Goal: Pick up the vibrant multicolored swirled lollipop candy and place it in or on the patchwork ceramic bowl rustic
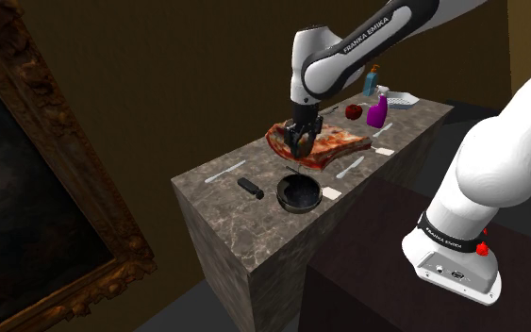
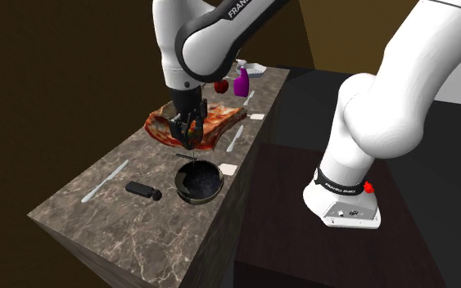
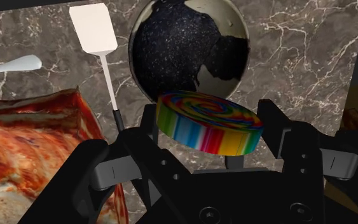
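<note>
1. Shoulder view: a white arm reaches over a marbled desk (image 1: 244, 217). Its black gripper (image 1: 302, 146) hangs above a reddish slab of meat (image 1: 334, 143). A dark bowl (image 1: 281, 191) sits near the desk's front edge, just beside the meat. From here you cannot tell what the gripper carries. You do get its height, well clear of the desk.

2. Second exterior view: the gripper (image 2: 184, 135) hovers over the near edge of the slab of meat (image 2: 212, 123). The bowl (image 2: 178, 182) is below it and a little toward you. This angle shows the sideways offset between the two, so the gripper is not yet over the bowl.

3. Wrist view: this view shows you the grip itself. The gripper (image 3: 210, 127) is partly closed, clasping a flat lollipop (image 3: 203, 118) with rainbow swirls between its two fingers. Beyond it lies the bowl (image 3: 231, 25), dark inside with cream patches, and a white spatula (image 3: 93, 28) just beside it.

4. Judgement: the pick looks done and you are in the carry. Next, shift the gripper until it is centred over the bowl, lower it, then open it.
</note>
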### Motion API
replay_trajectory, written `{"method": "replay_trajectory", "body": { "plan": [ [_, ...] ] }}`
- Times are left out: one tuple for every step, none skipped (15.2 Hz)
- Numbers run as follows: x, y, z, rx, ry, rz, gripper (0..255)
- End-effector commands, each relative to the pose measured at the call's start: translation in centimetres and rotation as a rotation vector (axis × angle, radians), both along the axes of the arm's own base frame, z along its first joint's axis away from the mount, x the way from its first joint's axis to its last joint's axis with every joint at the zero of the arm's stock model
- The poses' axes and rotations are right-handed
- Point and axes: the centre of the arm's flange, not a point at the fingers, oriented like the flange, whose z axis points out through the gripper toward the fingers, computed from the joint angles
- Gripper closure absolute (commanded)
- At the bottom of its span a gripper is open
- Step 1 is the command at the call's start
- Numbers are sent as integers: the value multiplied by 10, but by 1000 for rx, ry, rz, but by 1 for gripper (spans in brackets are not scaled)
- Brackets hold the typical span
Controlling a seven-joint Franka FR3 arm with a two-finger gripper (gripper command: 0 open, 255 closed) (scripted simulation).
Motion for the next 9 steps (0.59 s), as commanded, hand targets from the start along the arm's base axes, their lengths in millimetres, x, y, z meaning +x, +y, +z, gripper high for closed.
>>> {"method": "replay_trajectory", "body": {
  "plan": [
    [-1, 1, -10, 0, -1, 0, 255],
    [-1, 1, -16, 0, -1, 0, 255],
    [-1, 1, -21, 0, -1, 0, 255],
    [-1, 1, -26, 0, -1, 0, 255],
    [-1, 1, -31, 0, -1, 0, 255],
    [-1, 1, -37, 0, -1, 0, 255],
    [-1, 1, -42, 0, -1, 0, 255],
    [-1, 1, -52, 0, -1, 0, 255],
    [-1, 1, -52, 0, -1, 0, 255]
  ]
}}
